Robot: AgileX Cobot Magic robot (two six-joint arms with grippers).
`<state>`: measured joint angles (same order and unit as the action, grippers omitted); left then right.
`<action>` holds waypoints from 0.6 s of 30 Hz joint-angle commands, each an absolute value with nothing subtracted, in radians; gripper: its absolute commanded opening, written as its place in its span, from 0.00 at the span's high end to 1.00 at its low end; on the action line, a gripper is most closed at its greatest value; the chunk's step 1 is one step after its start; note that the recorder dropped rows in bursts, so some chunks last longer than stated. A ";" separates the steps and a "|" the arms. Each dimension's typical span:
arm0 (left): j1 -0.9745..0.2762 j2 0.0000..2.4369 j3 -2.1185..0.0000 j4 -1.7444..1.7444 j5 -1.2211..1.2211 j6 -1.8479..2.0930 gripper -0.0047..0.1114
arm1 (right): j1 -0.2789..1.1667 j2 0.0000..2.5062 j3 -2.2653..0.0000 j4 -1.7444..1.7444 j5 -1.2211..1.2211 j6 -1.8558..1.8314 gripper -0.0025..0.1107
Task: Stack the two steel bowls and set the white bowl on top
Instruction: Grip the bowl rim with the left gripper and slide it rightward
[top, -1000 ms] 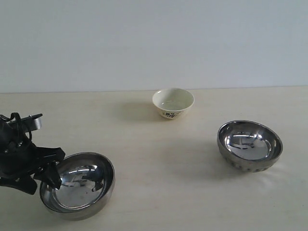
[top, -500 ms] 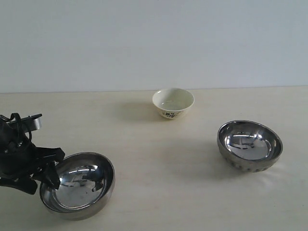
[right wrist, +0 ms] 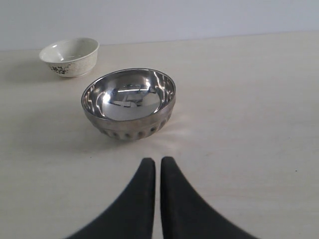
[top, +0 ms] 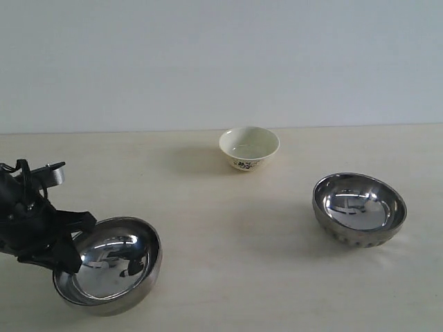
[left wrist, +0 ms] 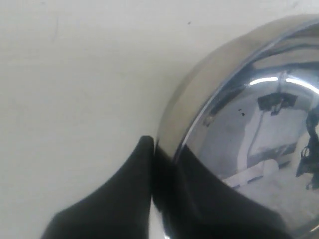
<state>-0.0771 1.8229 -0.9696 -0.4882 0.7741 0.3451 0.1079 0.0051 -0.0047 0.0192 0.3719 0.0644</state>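
At the left edge of the table (top: 228,228), the left gripper (top: 71,240) reached in from the side and held the smooth steel bowl (top: 111,266) by its near rim. In the left wrist view, the black fingers (left wrist: 124,194) of the left gripper (left wrist: 158,158) were pinched narrowly on that rim, one outside the wall of the smooth steel bowl (left wrist: 239,129) and the other inside it. The bowl's mirror-like interior reflected the arm and its surroundings.

Toward the middle of the table and farther back, near the pale wall (top: 221,62), the white bowl (top: 249,146) stood upright, with a dark floral pattern on its outside. It was well apart from both steel bowls.

To the right, the ribbed steel bowl (top: 358,207) sat upright and untouched on the table. Neither steel bowl was stacked on the other.

The right gripper (right wrist: 158,162) appeared only in the right wrist view. Its fingers (right wrist: 139,199) were closed nearly together on nothing, pointing toward the ribbed steel bowl (right wrist: 128,102) but apart from it. The white bowl (right wrist: 70,56) lay beyond.
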 commanded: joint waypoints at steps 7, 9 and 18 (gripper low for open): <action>-0.082 1.760 -0.988 -0.566 0.844 0.419 0.93 | 0.110 0.000 0.000 0.015 0.367 0.068 0.98; -0.082 1.733 -1.003 -0.556 0.882 0.413 0.93 | 0.110 0.000 0.000 0.015 0.367 0.068 0.98; -0.084 1.631 -1.134 -0.424 1.079 0.221 0.93 | 0.110 0.000 0.000 0.015 0.367 0.068 0.98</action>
